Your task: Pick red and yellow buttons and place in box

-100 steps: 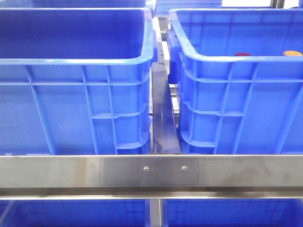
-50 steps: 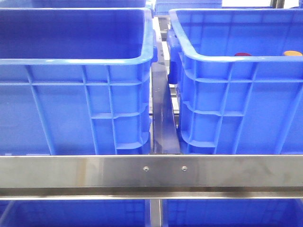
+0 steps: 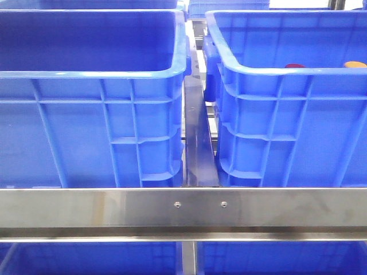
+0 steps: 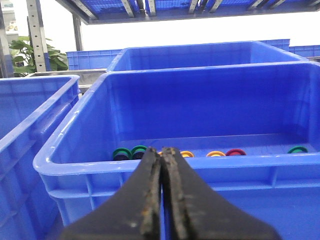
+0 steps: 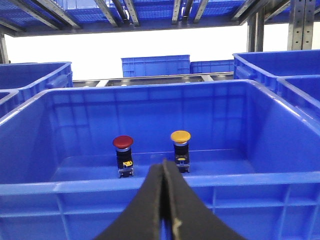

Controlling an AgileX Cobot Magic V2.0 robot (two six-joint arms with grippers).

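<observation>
The red button (image 5: 123, 142) and the yellow button (image 5: 180, 136) stand upright side by side on the floor of a blue box (image 5: 150, 184). In the front view only the tops of the red button (image 3: 294, 66) and the yellow button (image 3: 354, 64) show over the rim of the right box (image 3: 287, 114). My right gripper (image 5: 163, 163) is shut and empty, outside that box's near wall. My left gripper (image 4: 162, 150) is also shut and empty, before the near rim of another blue box (image 4: 250, 162). Neither gripper shows in the front view.
The box in the left wrist view holds several coloured rings: green (image 4: 122, 152), yellow (image 4: 216, 154), red (image 4: 235, 152). The left box (image 3: 86, 126) in the front view shows nothing inside. A steel rail (image 3: 183, 206) crosses in front. More blue crates and shelf beams surround.
</observation>
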